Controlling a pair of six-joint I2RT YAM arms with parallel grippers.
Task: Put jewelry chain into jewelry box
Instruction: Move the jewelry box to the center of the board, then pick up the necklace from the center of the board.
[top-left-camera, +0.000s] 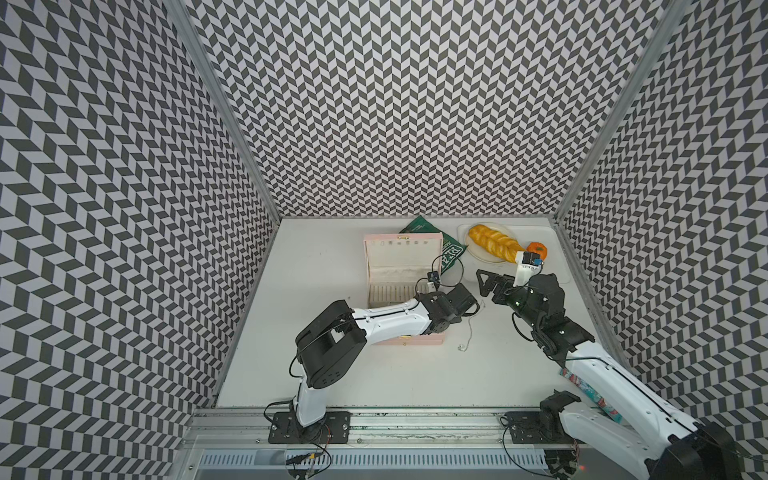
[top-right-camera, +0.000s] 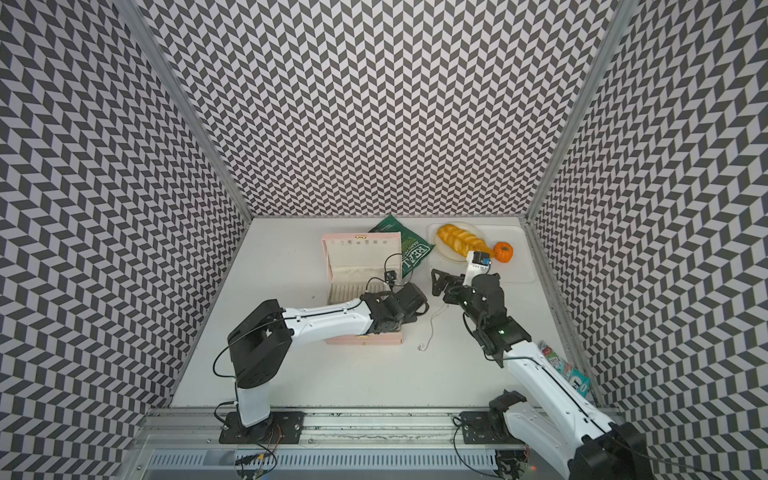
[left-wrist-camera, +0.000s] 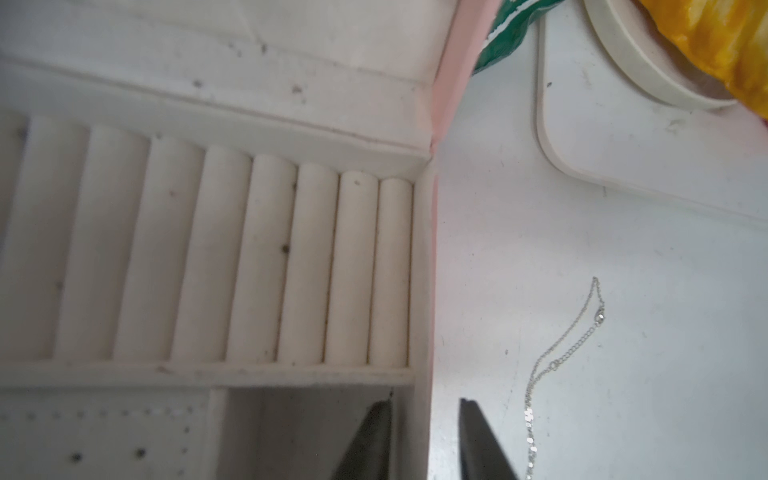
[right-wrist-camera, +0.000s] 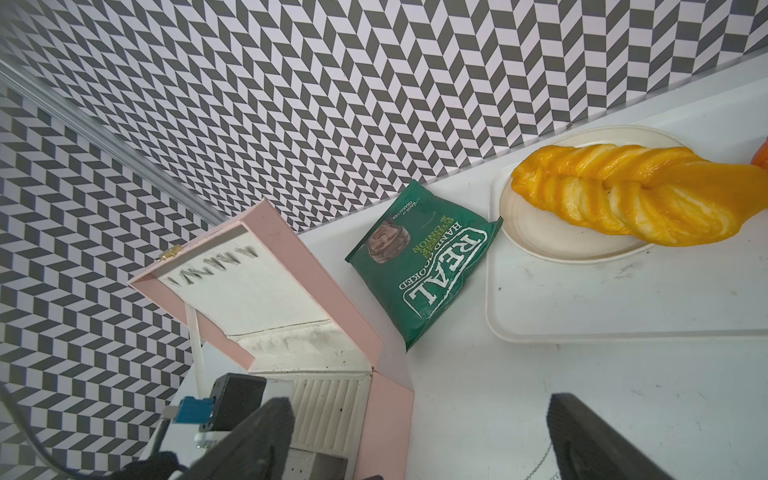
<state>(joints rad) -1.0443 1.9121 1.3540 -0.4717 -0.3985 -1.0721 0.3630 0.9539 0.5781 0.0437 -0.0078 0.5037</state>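
While straddling jewelry box (top-left-camera: 415, 341) right wall, left gripper (left-wrist-camera: 426, 401) jaws apart, empty; jewelry chain (left-wrist-camera: 557, 361) flat on table (top-left-camera: 332, 374) just beside outer finger (left-wrist-camera: 478, 444), long axis parallel to that wall. Near chain's far end, right gripper (top-left-camera: 490, 284) wide apart, empty. Wall in the way; chip bag (right-wrist-camera: 424, 274), tray (right-wrist-camera: 582, 307) well apart.

We see a white table (top-left-camera: 332, 374) closed in by walls (top-left-camera: 374, 104) papered in a black-and-white chevron pattern. At the back lies a green snack bag (right-wrist-camera: 432, 266) lettered "REAL" in white, one corner right up against a cream tray (right-wrist-camera: 623, 299). On the tray sits a round cream plate (right-wrist-camera: 540, 237) holding a glossy yellow braided loaf (right-wrist-camera: 631, 199) that overhangs the rim. A small orange pumpkin (top-right-camera: 503, 251) sits just beside the loaf. A colorful packet (top-right-camera: 569, 372), partly hidden, lies near the table's right edge.
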